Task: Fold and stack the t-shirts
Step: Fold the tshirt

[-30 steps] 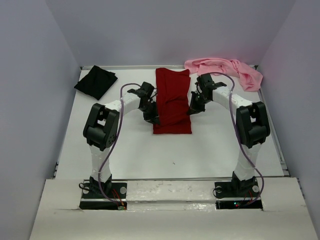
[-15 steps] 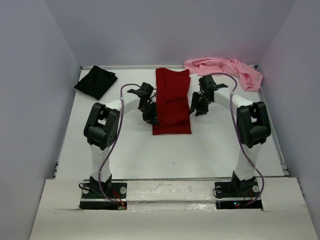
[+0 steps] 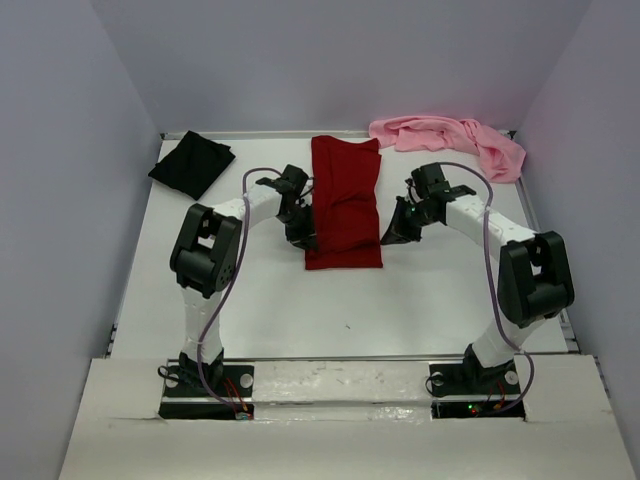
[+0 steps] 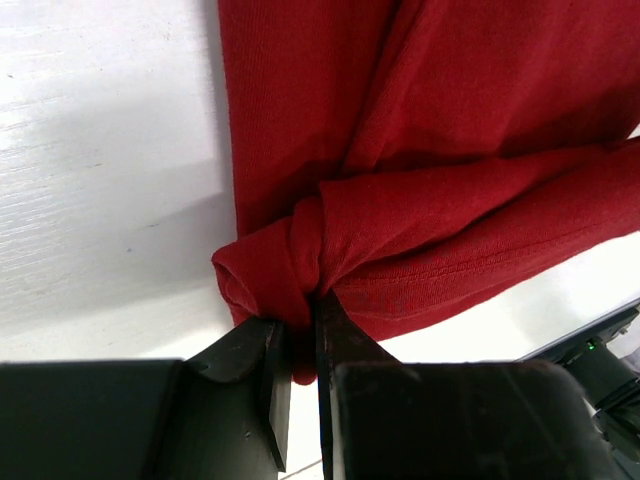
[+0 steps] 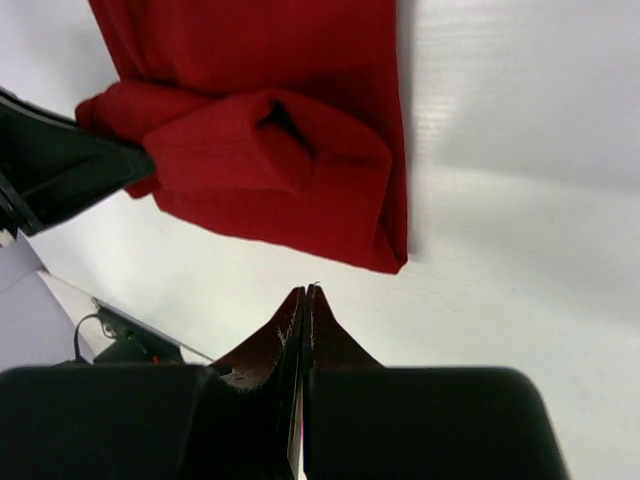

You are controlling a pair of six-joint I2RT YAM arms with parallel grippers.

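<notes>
The bench point(image 3: 260, 300) is noted as smooth and bare-surfaced. Cloth dragged across it is judged liable to slide rather than fold.

The dark red shirt point(image 3: 345, 200) is found lying lengthwise at the bench's middle, gathered into a long strip, with its near left edge bunched up. The pink shirt point(image 3: 450, 135) is seen crumpled at the far right corner and the black shirt point(image 3: 192, 163) at the far left. Both are well apart from the red one, and nothing is stacked.

The left pincer point(image 4: 300, 330) is observed pinching a wad of the red shirt's left edge. Only a small gather is held between the fingers, so slippage is considered likely under any pull. Several layers may also be dragged together, spoiling the fold.

The right pincer point(image 5: 305, 295) is recorded as pressed together and empty, its tip just beside the shirt's near right corner. A one-sided lift is therefore the chief concern: the strip could be skewed or twisted, with the right corner left behind on the bench.
</notes>
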